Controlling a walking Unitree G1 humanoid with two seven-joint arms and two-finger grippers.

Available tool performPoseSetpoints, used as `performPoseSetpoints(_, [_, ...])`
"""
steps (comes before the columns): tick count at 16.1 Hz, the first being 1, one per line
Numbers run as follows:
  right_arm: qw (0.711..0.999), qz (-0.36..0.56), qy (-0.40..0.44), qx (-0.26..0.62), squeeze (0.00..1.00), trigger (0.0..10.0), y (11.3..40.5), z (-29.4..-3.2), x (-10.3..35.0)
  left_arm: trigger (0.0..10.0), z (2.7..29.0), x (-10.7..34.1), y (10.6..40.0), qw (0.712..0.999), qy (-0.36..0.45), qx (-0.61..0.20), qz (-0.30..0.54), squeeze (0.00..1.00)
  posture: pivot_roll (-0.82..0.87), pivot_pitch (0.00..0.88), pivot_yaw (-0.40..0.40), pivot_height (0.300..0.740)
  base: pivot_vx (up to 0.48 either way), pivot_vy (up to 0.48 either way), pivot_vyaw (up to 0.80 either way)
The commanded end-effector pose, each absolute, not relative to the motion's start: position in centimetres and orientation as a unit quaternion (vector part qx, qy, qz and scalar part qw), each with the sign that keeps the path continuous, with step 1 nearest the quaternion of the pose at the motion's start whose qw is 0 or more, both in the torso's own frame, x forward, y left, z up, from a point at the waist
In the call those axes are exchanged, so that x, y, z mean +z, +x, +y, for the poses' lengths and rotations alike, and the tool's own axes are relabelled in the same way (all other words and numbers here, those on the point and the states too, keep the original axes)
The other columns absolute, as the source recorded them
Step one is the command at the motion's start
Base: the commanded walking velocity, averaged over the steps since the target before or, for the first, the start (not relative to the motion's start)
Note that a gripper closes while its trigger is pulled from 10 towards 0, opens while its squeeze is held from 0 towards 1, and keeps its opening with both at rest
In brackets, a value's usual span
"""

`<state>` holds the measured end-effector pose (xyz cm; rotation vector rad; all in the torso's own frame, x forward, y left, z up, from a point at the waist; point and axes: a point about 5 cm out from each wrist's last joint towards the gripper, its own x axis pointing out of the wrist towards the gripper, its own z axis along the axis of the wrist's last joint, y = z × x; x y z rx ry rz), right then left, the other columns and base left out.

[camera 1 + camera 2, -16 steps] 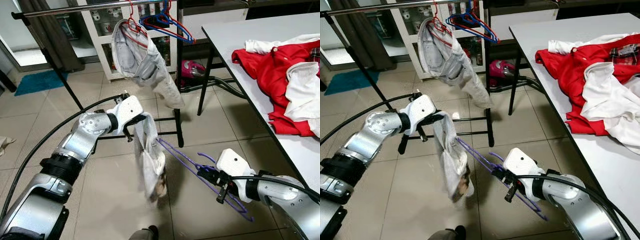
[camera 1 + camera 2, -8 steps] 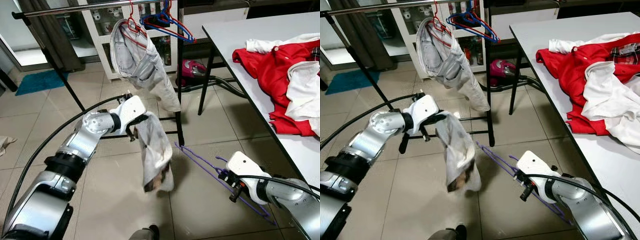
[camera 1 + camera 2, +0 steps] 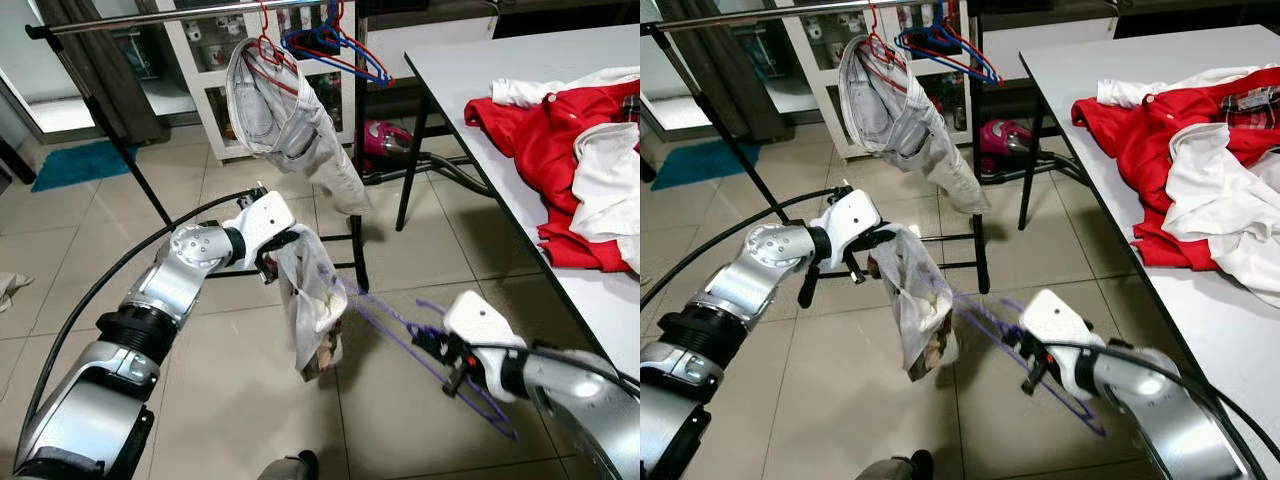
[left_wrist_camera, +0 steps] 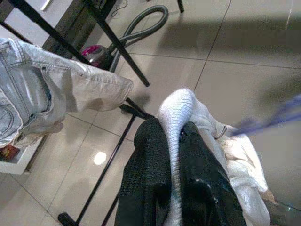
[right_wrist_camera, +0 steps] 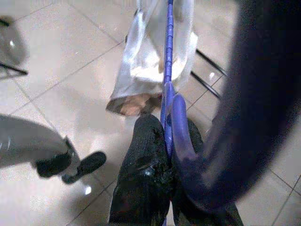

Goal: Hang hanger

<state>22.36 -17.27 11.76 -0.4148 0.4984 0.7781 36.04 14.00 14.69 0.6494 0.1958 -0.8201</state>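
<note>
Swinging back toward the garment since half a second ago, with the right gripper (image 3: 432, 350) bringing the purple hanger (image 3: 400, 335) left again so that its far tip is reaching the hanging white cloth (image 3: 310, 300), blurred by motion. Holding that cloth up at mid-height with the left gripper (image 3: 275, 250), black fingers (image 4: 150, 174) clamped on a knitted edge of it. Gripping the hanger's purple wire with the right fingers (image 5: 146, 160) closed on it, low and near, right of the cloth.

Judging progress: threading the hanger into the garment, not yet finishing it; hard to tell whether the tip is inside the cloth or merely against it. Leaving still the seating of the garment on the hanger and the lift to the rail (image 3: 180, 15) far up and to the left, where pale jeans (image 3: 285, 130) are already hanging on a red hanger (image 3: 268, 50) beside spare blue hangers (image 3: 335, 45). Lying on the table (image 3: 470, 90) at right, more red and white clothes (image 3: 570, 150).
</note>
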Motion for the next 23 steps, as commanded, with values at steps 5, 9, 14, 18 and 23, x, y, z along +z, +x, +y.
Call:
performPoseSetpoints(5, [0.856, 0.257, -0.194, 0.405, 0.00, 10.0, 22.5, -15.8, 10.6, 10.0, 13.0, 17.2, 36.2, 0.869, 0.293, -0.395, 0.046, 0.00, 0.06, 0.102, 0.121, 0.740, 0.000, 0.000, 0.00])
performPoseSetpoints(9, [0.840, 0.294, -0.229, 0.394, 0.00, 10.0, 22.9, -16.1, 9.1, 10.0, 11.7, 18.5, 35.6, 0.871, 0.265, -0.413, 0.021, 0.00, 0.06, 0.098, 0.119, 0.740, 0.000, 0.000, 0.00])
performPoseSetpoints(14, [0.834, 0.338, -0.231, 0.370, 0.00, 10.0, 23.2, -16.9, 8.1, 10.0, 11.1, 19.3, 34.3, 0.861, 0.271, -0.429, 0.010, 0.00, 0.06, 0.093, 0.118, 0.740, 0.000, 0.000, 0.00])
performPoseSetpoints(18, [0.833, 0.375, -0.197, 0.357, 0.00, 10.0, 23.0, -16.9, 7.1, 10.0, 10.2, 20.1, 33.3, 0.861, 0.259, -0.438, -0.007, 0.00, 0.05, 0.095, 0.117, 0.740, 0.000, 0.000, 0.00])
performPoseSetpoints(23, [0.861, 0.388, -0.009, 0.329, 0.00, 10.0, 23.3, -15.3, 5.5, 10.0, 8.7, 19.9, 31.3, 0.849, 0.260, -0.458, -0.027, 0.00, 0.05, 0.096, 0.098, 0.740, 0.000, 0.000, 0.00])
